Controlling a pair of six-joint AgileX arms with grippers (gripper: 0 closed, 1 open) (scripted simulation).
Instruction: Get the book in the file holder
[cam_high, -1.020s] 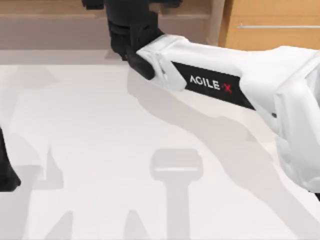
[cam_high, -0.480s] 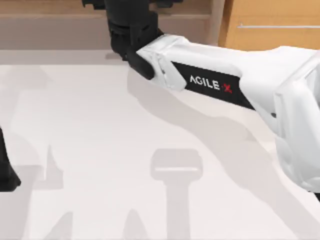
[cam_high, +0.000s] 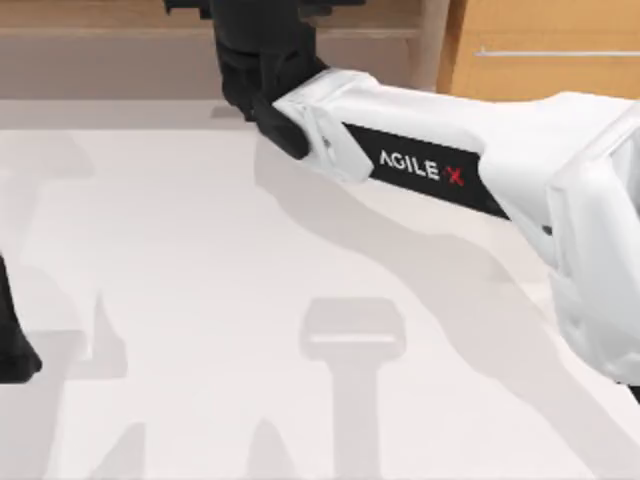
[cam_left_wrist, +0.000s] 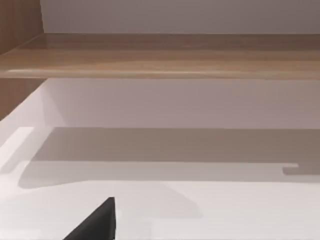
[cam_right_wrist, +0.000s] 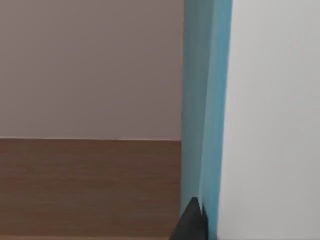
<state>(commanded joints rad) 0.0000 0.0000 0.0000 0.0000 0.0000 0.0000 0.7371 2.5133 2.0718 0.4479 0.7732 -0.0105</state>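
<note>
Hardly moved since earlier, right tool reaches into the cabinet, book alongside; grip unclear.

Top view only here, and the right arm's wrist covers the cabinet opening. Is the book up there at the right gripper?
Observer: Yes. The right wrist view has the book close up, directly beside the right gripper.
Operator: What's behind it?
Observer: A brown wooden surface, seen past the book's teal band.
Operator: Left arm?
Observer: Parked at the table's left side. In the left wrist view, the left gripper hangs over the white table, facing a wooden shelf.
</note>
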